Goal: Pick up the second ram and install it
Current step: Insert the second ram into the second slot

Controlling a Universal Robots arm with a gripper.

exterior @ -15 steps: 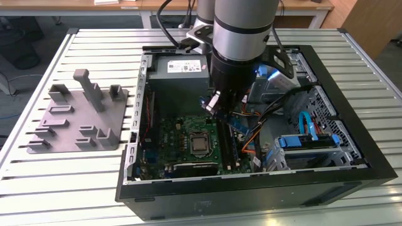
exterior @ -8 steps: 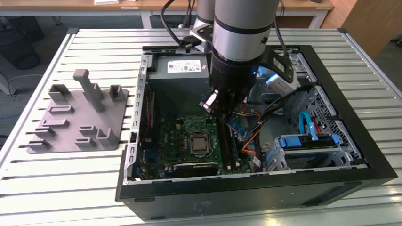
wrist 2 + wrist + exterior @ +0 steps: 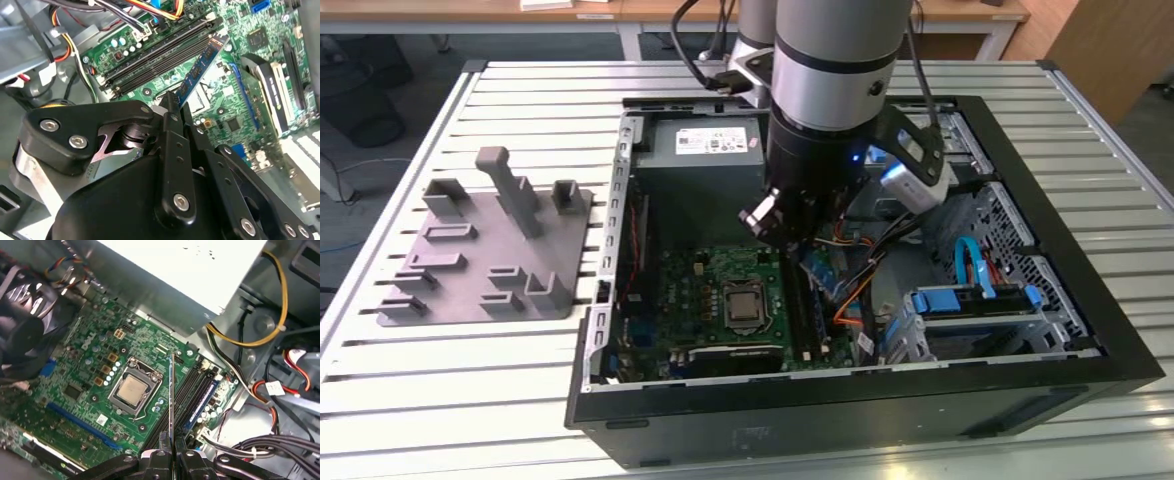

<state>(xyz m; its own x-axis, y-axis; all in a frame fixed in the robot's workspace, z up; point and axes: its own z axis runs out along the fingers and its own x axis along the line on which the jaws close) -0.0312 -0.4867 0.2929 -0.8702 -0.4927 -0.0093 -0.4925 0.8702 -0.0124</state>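
The fingers (image 3: 159,460) clench the thin blue circuit-board ram stick (image 3: 201,67) over the green motherboard (image 3: 85,385), beside its long black slots (image 3: 160,55). First wrist view: stick edge-on, dark sliver. Second wrist view: blue face, chips.

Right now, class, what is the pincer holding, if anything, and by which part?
The pincer is shut on the second ram, clamping its flat faces near the middle. The rest of the stick juts out over the motherboard.
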